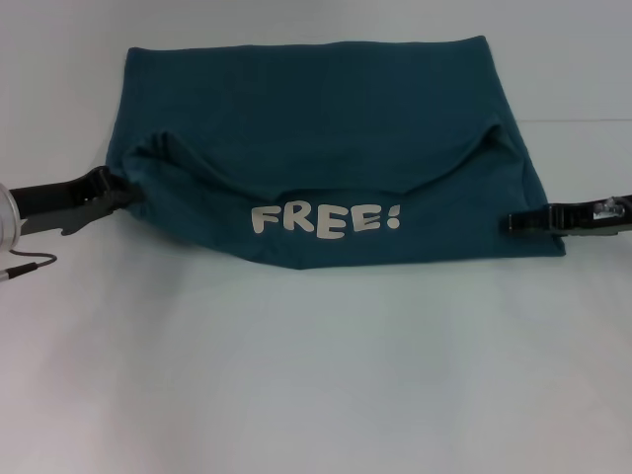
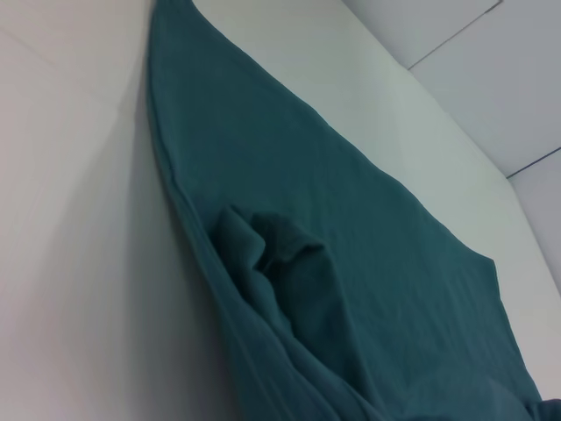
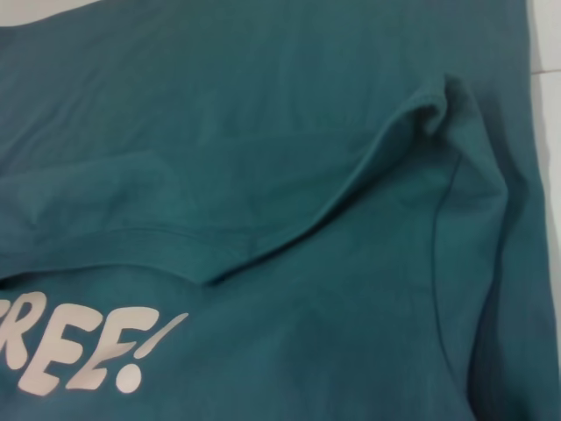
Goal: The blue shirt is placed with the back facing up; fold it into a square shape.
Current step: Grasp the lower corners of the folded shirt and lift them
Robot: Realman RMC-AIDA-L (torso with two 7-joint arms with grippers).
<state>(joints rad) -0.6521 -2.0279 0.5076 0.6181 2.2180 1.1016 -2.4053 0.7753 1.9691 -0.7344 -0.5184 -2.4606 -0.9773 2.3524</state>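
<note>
The blue shirt (image 1: 326,128) lies spread across the white table, dark teal. Its near part is folded back over itself, so the white "FREE!" lettering (image 1: 324,219) faces up, and the folded flap's edge sags in a curve across the middle. My left gripper (image 1: 114,190) is at the shirt's left edge, touching the fabric there. My right gripper (image 1: 513,222) lies low over the shirt's right side, just inside its edge. The left wrist view shows the shirt (image 2: 351,263) with a bunched fold. The right wrist view shows the shirt's flap edge (image 3: 289,237) and part of the lettering (image 3: 79,351).
The white table (image 1: 316,375) extends in front of the shirt and on both sides. A thin cable (image 1: 30,265) hangs from the left arm near the table's left edge.
</note>
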